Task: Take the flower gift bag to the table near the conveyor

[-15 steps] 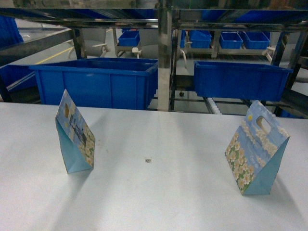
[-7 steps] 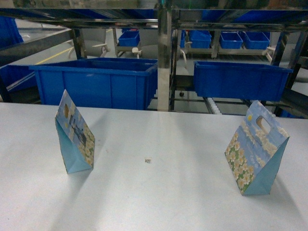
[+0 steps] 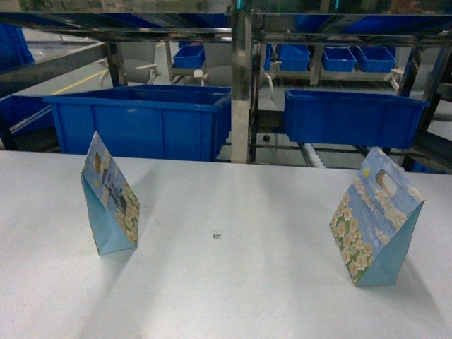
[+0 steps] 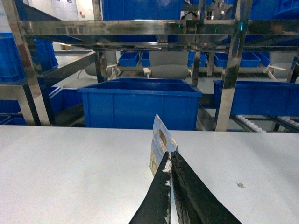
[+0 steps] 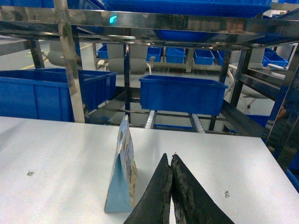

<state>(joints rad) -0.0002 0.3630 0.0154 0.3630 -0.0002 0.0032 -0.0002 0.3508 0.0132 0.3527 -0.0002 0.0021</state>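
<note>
Head view shows two gift bags standing upright on the white bench [image 3: 233,282], well apart, with neither arm in the frame. At the left of the frame stands a bag with a darker picture print [image 3: 110,201], seen nearly edge-on. At the right stands the flower gift bag [image 3: 374,229], printed with pale daisies and cut with a handle slot near its top. Behind the bench's far edge runs the conveyor [image 3: 311,152], where only a few white rollers show between steel posts, along with two large blue bins [image 3: 145,120].

Left wrist view has the left gripper [image 4: 170,161] at the lower centre, fingers pressed together on nothing, pointing at the edge of the left-hand bag just beyond the tips. Right wrist view has the right gripper [image 5: 169,163] at the lower centre, fingers likewise pressed together and empty, with the flower bag just to the left of them.

As I judge it, the task is at its very start: the bag is untouched and the approach is not yet made. Next the right fingers need to spread, come to the handle top and pinch it.

Both wrist views show the bags edge-on, so the prints are hard to read there. A small dark speck [image 3: 217,235] on the bench is too small to identify.
</note>
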